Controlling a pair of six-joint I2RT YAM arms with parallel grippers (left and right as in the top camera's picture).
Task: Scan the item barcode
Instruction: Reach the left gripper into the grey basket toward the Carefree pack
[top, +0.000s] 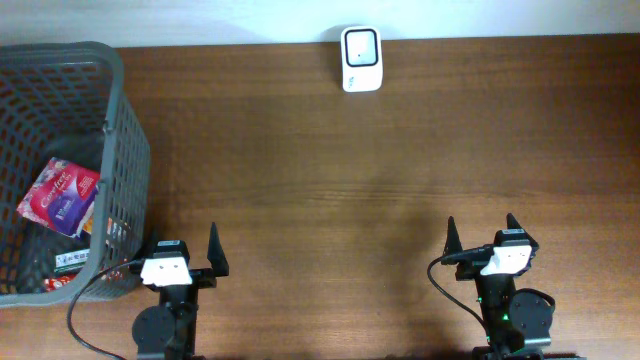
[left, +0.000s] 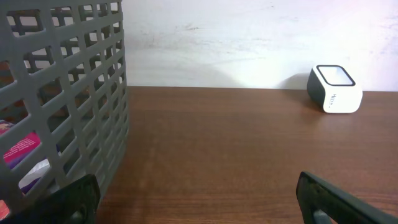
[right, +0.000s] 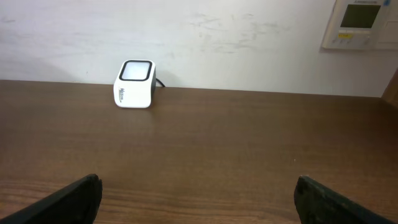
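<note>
The table (top: 330, 190) is seen to be dark wood, finely grained, with a low sheen. The basket (top: 128, 160) at its left edge is moulded in matt grey plastic lattice; the packet (top: 60, 195) inside is wrapped in glossy printed film. The scanner (top: 360, 58) at the far edge is cased in smooth white plastic.

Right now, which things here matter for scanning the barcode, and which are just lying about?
For the job: white scanner; pink packet; grey basket holding it.
Just background: wall control panel.
</note>
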